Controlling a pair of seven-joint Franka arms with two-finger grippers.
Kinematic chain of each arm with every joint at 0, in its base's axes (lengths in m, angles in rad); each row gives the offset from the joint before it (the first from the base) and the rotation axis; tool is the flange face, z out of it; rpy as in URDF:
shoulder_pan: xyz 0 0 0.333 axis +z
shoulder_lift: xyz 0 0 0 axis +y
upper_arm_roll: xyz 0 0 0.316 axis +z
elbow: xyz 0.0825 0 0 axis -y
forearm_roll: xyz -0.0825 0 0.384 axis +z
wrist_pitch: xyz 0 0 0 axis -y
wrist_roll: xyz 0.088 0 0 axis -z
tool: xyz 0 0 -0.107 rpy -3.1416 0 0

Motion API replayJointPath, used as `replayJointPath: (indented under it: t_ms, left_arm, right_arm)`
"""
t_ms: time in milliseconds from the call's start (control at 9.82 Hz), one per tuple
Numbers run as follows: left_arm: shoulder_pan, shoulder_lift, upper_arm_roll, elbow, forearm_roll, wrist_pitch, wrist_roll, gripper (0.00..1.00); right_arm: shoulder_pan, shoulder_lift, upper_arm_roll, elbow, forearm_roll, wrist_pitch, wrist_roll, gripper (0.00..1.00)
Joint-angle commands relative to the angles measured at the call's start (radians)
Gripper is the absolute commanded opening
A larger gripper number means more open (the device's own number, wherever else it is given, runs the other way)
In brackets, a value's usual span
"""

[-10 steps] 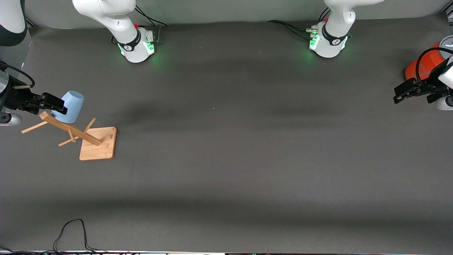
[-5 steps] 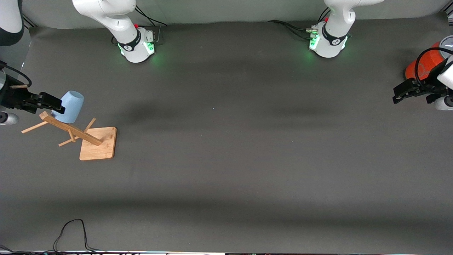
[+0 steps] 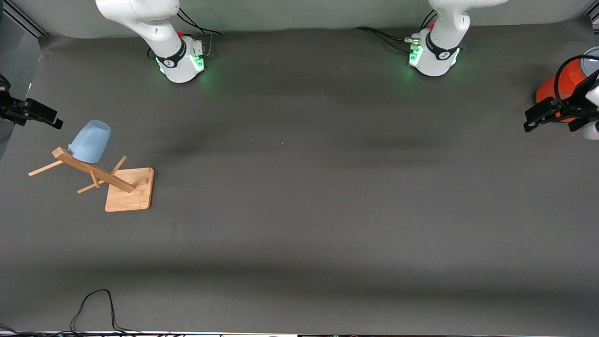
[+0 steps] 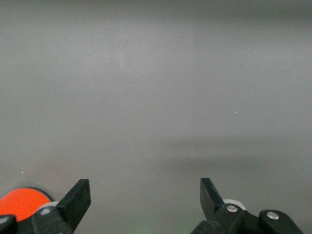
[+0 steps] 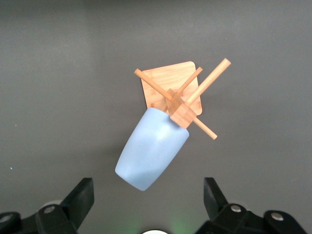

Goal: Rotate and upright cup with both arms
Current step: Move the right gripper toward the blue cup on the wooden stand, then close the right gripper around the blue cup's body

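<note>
The light-blue cup (image 3: 90, 141) hangs tilted and mouth-down on a peg of the wooden rack (image 3: 129, 189), with its closed base pointing up. It also shows in the right wrist view (image 5: 152, 148), on the rack (image 5: 170, 85). My right gripper (image 3: 52, 118) is open and empty, clear of the cup, at the table edge at the right arm's end. In the right wrist view (image 5: 147, 196) the cup's base lies just ahead of the open fingers. My left gripper (image 3: 529, 120) is open and empty at the left arm's end of the table, over bare mat (image 4: 145, 187).
A large orange cylinder (image 3: 554, 86) with a grey top stands by the left gripper and shows in the left wrist view (image 4: 22, 202). A black cable (image 3: 93, 304) loops at the table edge nearest the front camera. The rack stands upright on its square base.
My right gripper has drawn back from the cup toward the table edge. The cup stays on the rack. My left gripper has shifted slightly toward the orange cylinder.
</note>
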Motion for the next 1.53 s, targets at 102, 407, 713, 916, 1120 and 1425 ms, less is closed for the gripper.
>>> replayJointPath:
  t_ms: [102,407,713,916,1120,1425]
  left_arm:
    - [0.001,-0.018,0.013,0.148,-0.010,-0.123,0.014,1.00]
    - [0.000,0.018,0.013,0.159,-0.003,-0.129,0.018,1.00]
    - [0.004,0.057,0.018,0.136,0.010,-0.104,0.018,1.00]
    - [0.004,0.059,0.018,0.109,0.009,-0.066,0.018,1.00]
    - [0.003,0.057,0.018,0.066,0.009,-0.020,0.018,1.00]
    - [0.004,0.052,0.018,-0.002,0.010,0.057,0.017,1.00]
  right_arm:
    - [0.016,-0.021,-0.001,-0.030,-0.013,-0.021,0.305,1.00]
    - [0.016,-0.020,-0.001,-0.042,-0.002,-0.021,0.626,1.00]
    - [0.014,-0.053,-0.012,-0.184,0.001,0.112,0.634,1.00]
    - [0.016,-0.102,-0.017,-0.336,0.001,0.266,0.634,1.00]
    - [0.014,-0.104,-0.020,-0.410,0.002,0.356,0.634,1.00]
    - [0.014,-0.067,-0.031,-0.416,0.014,0.393,0.634,1.00]
